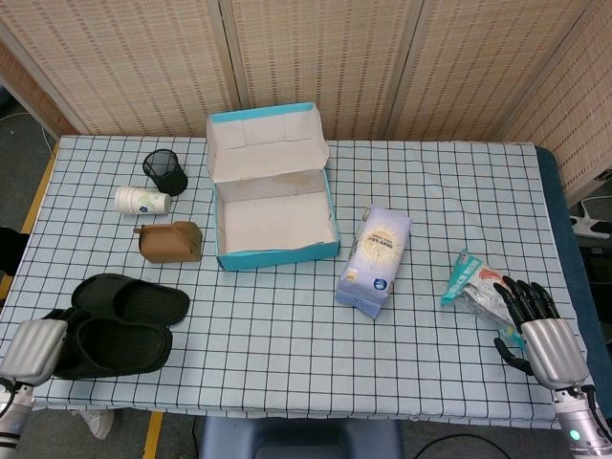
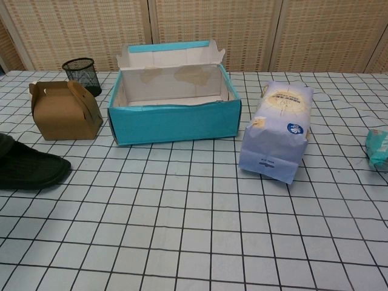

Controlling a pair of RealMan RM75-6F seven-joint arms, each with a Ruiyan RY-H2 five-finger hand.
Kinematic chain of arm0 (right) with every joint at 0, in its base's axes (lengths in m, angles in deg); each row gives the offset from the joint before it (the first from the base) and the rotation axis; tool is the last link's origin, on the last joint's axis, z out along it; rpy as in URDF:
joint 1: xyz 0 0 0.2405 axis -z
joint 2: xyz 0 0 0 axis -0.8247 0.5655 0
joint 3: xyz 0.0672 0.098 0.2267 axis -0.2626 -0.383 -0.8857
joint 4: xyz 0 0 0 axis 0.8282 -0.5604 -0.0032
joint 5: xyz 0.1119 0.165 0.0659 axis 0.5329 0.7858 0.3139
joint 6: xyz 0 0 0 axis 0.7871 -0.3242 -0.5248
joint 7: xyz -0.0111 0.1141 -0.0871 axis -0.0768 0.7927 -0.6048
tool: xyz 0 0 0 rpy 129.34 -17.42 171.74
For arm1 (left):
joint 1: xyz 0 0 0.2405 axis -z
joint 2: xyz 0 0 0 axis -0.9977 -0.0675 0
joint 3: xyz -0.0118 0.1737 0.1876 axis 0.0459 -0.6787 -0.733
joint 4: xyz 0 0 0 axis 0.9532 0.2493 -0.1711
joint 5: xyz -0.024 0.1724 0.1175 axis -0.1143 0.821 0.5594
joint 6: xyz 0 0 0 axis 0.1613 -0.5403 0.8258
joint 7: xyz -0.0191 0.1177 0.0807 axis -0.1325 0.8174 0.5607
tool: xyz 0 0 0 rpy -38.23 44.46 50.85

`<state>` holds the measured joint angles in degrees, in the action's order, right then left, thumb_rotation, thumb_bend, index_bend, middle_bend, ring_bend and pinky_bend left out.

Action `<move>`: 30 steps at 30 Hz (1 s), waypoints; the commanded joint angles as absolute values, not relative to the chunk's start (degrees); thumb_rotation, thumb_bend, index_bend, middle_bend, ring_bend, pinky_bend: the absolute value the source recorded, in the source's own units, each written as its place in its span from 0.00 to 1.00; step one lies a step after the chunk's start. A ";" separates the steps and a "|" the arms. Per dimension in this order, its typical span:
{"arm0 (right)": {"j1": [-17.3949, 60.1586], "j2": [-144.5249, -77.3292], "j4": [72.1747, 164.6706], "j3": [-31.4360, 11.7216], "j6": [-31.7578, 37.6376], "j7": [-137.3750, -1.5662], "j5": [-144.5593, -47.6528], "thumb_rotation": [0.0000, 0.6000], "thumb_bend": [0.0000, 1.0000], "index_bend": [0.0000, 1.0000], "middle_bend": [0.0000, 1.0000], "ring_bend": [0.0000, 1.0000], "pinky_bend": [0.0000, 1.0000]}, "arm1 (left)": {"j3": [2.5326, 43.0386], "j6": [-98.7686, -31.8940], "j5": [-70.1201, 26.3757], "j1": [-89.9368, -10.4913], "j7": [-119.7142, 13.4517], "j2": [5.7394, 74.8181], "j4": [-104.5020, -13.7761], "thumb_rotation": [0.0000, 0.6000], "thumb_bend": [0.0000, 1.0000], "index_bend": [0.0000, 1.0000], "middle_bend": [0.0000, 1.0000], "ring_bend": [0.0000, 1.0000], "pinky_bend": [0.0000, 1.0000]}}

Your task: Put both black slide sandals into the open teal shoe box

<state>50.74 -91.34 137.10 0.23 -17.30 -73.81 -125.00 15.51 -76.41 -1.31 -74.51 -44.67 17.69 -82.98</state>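
The open teal shoe box [image 1: 275, 251] [image 2: 176, 121] stands at the table's middle back, its lid up and nothing inside. One black slide sandal [image 1: 134, 296] [image 2: 27, 168] lies flat at the front left. My left hand [image 1: 33, 349] grips the toe end of the second black sandal [image 1: 115, 346], which is held in the air just in front of the first and overlaps its near edge. In the chest view this hand is out of frame. My right hand [image 1: 540, 335] hovers at the front right edge, fingers spread, holding nothing.
A brown carton box [image 1: 172, 242] [image 2: 63, 110], a white cup on its side [image 1: 142, 201] and a black mesh pen cup [image 1: 165, 172] stand left of the shoe box. A blue-white bag [image 1: 375, 260] [image 2: 277, 130] lies right of it. A teal packet [image 1: 470, 282] lies by my right hand.
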 commanded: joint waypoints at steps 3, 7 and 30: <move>50.81 -91.16 137.14 0.17 -17.34 -73.51 -124.82 1.00 0.25 0.00 0.00 0.00 0.00 | 20.44 -71.03 -5.95 -69.25 -46.17 19.51 -79.44 1.00 0.57 0.63 0.71 0.60 0.64; 50.85 -91.00 137.13 -0.08 -17.42 -73.23 -124.39 1.00 0.25 0.00 0.00 0.00 0.00 | 24.26 -64.42 -10.79 -63.68 -45.43 21.30 -76.44 1.00 0.57 0.63 0.71 0.60 0.64; 47.63 -92.76 134.07 -2.39 -9.77 -71.92 -117.31 1.00 0.25 0.00 0.00 0.00 0.00 | 35.48 -41.57 -29.49 -33.71 -36.90 40.80 -49.04 1.00 0.57 0.63 0.71 0.60 0.64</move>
<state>47.93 -92.58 134.32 -2.23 -10.14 -72.02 -117.64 34.85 -42.65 -28.21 -35.33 -38.03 39.57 -50.31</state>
